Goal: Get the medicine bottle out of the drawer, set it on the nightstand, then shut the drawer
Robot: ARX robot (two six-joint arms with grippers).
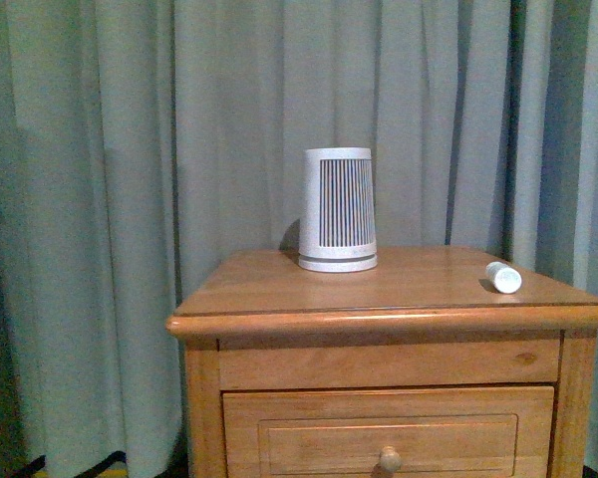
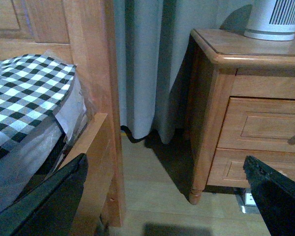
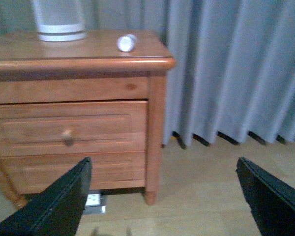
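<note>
Grey-green curtains hang behind the nightstand, which stands on a pale wood floor. The bottle lies on its side on the nightstand's top, near the right front corner, well apart from the white slatted device standing upright toward the back middle. The drawer sits pushed in, its front level with the frame and its round knob facing out. Neither arm shows in the front view. The left gripper hangs spread wide with nothing between its dark fingers, beside a wooden bed frame with checked bedding. The right gripper is likewise spread wide and holds nothing, facing the nightstand's front.
</note>
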